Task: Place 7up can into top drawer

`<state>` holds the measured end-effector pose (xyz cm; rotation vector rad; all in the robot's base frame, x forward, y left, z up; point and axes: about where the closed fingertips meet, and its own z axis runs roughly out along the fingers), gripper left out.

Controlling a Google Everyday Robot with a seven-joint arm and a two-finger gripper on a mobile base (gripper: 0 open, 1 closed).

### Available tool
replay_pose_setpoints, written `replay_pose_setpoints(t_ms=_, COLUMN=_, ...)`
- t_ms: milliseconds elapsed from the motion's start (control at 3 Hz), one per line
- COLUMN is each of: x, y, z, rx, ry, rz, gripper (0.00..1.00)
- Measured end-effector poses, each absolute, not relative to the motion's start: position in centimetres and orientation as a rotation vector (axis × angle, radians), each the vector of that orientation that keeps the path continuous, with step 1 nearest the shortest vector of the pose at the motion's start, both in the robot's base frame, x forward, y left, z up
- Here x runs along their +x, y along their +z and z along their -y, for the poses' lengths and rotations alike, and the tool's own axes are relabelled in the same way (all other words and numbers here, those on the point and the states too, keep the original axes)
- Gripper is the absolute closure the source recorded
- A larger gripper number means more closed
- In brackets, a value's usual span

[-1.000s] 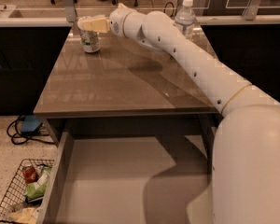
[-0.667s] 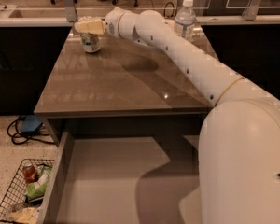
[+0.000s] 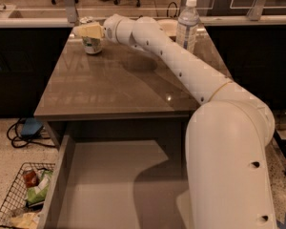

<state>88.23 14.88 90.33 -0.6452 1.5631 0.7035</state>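
The 7up can (image 3: 92, 45) stands upright at the far left corner of the tabletop (image 3: 114, 87). My gripper (image 3: 87, 31) reaches across the table from the right and sits at the can's upper part, hiding part of it below the top. Whether it touches the can does not show. The top drawer (image 3: 109, 190) is pulled open below the table's front edge, wide and shallow with a bare flat bottom. My arm's large white base (image 3: 229, 166) covers the drawer's right side.
A tall clear water bottle (image 3: 187, 25) stands at the far right of the tabletop. A wire basket (image 3: 20, 202) with packets sits on the floor left of the drawer. Cables and a blue object (image 3: 28, 128) lie on the floor at the left.
My gripper has moved a little left and down, closer onto the can. The can and the drawer have not moved.
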Motion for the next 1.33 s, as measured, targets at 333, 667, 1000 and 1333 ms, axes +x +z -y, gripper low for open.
replay_pose_setpoints(t_ms=333, x=88.46, y=90.08, z=-15.37, rx=-0.641, ry=0.716, rz=-1.559, gripper=0.12)
replay_pose_setpoints(t_ms=667, x=88.41, y=89.99, z=-15.69, rx=-0.643, ry=0.72, rz=-1.558, gripper=0.35)
replay_pose_setpoints(t_ms=1000, x=88.35, y=89.92, z=-15.98, rx=-0.646, ry=0.723, rz=-1.559, gripper=0.58)
replay_pose_setpoints(t_ms=1333, x=88.29, y=89.84, z=-16.27, rx=-0.648, ry=0.726, rz=-1.559, gripper=0.82)
